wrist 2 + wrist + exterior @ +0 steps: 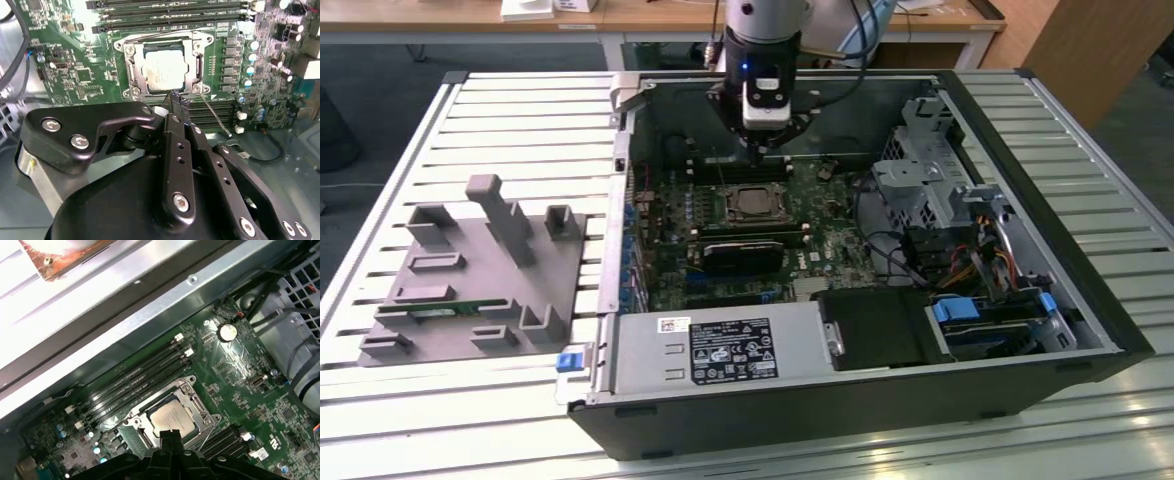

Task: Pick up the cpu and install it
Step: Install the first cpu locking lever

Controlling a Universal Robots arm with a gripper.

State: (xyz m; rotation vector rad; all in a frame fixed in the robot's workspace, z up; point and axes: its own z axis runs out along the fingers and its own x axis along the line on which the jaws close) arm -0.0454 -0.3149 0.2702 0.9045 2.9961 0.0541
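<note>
I hang over the open computer case (1067, 300) on the slatted table (520, 110), above its green board (235, 370). My jaws (178, 102) are pressed together and hold nothing. The cpu (163, 71) lies flat in its socket (131, 70) near the board's middle. I judge it light, stiff and fragile underneath, best taken by opposite edges.
</note>
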